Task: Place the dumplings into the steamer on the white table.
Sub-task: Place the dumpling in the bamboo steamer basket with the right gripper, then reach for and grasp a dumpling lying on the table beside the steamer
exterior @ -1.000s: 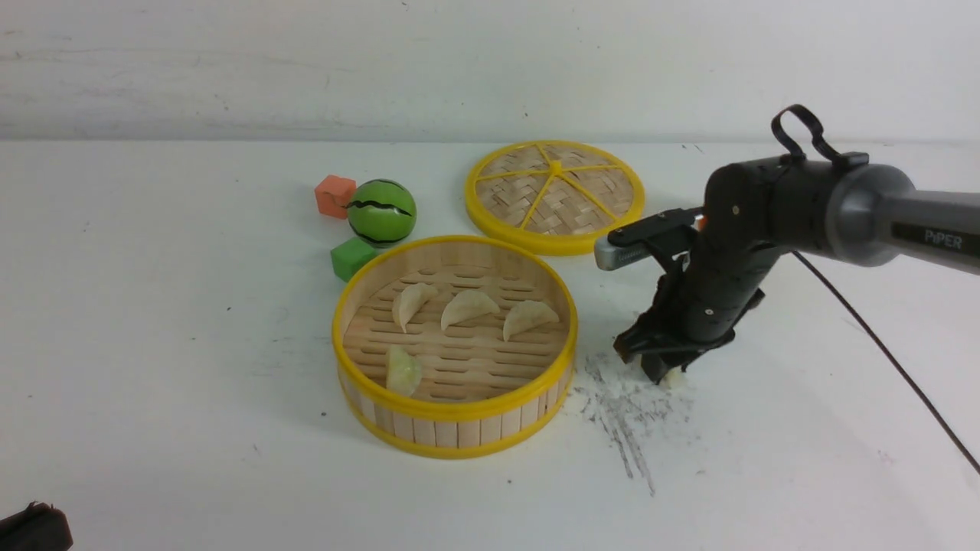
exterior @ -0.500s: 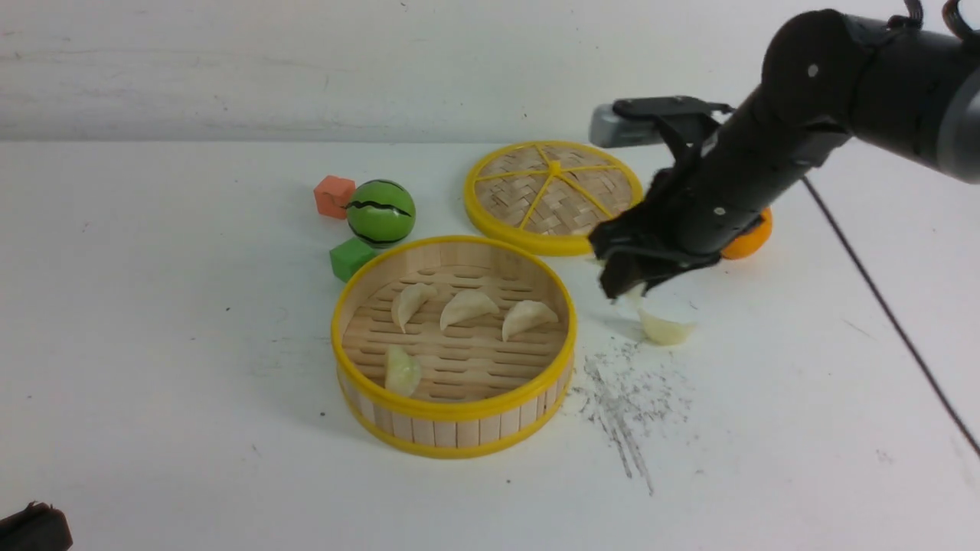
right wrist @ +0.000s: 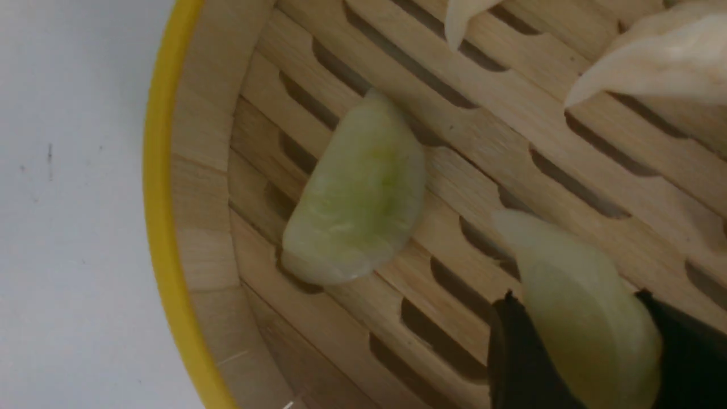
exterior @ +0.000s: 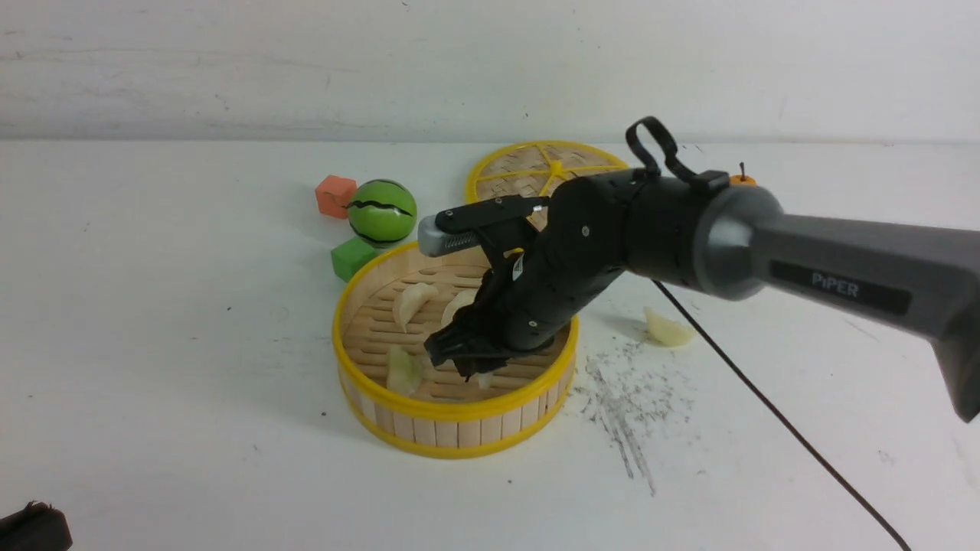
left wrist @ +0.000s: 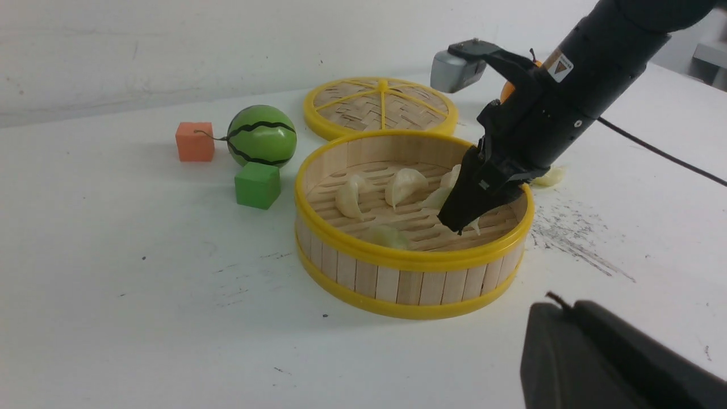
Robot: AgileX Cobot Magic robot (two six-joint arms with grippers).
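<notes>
Held dumpling: pale green, pinched between the black fingers of the right claw; whether touching the slats, unclear
Right claw: closed on that dumpling, tips down low inside the steamer, near its front wall
Green dumpling: flat on the slats just beside the claw, on its left, apart from the held one
Cream dumplings: on the slats beyond the claw, toward the far wall, one partly hidden by the arm in the front view
Loose dumpling: outside the steamer on the white table, well to the claw's right, beside grey scratch marks
Lid: flat on the table beyond the claw, behind the steamer
Watermelon ball, orange cube, green cube: beyond the claw, to its left, outside the steamer
Left claw: far off at the near left; closed
</notes>
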